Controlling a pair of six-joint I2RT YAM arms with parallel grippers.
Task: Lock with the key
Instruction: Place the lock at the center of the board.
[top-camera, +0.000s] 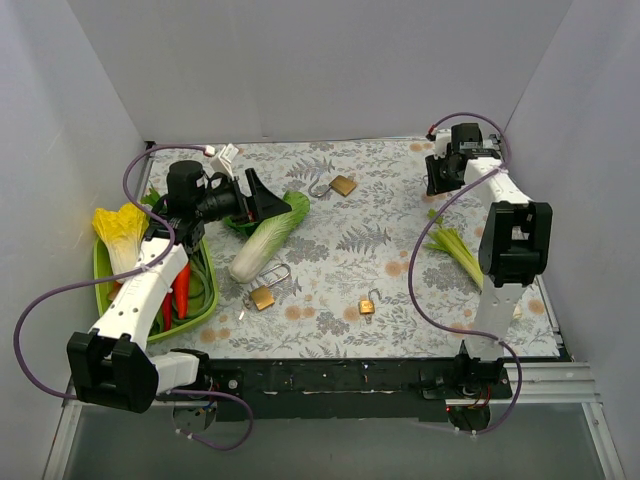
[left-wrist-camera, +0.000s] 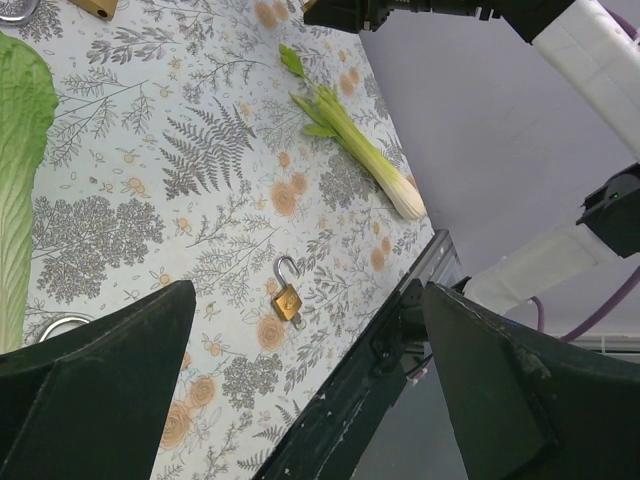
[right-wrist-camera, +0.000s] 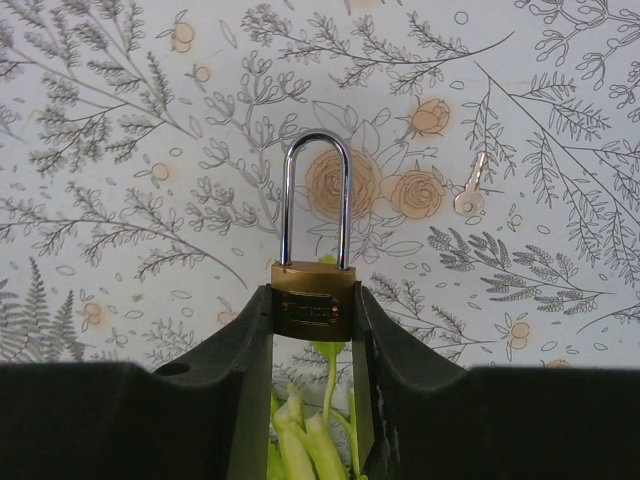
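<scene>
My right gripper (right-wrist-camera: 313, 322) is shut on the brass body of a long-shackle padlock (right-wrist-camera: 314, 300) and holds it above the floral table, shackle pointing away. A small silver key (right-wrist-camera: 470, 194) lies on the cloth to the right beyond it. In the top view the right gripper (top-camera: 440, 176) is at the far right; the held padlock is hidden there. My left gripper (top-camera: 266, 200) is open and empty above the napa cabbage (top-camera: 268, 238). Its wrist view shows a small open padlock (left-wrist-camera: 287, 300) between its fingers (left-wrist-camera: 90, 390).
Three more brass padlocks lie on the table: far centre (top-camera: 343, 185), near left (top-camera: 262, 297), near centre (top-camera: 367, 305). A green basket (top-camera: 104, 292) with vegetables stands at the left. A bunch of celery lies at the right, under the right gripper.
</scene>
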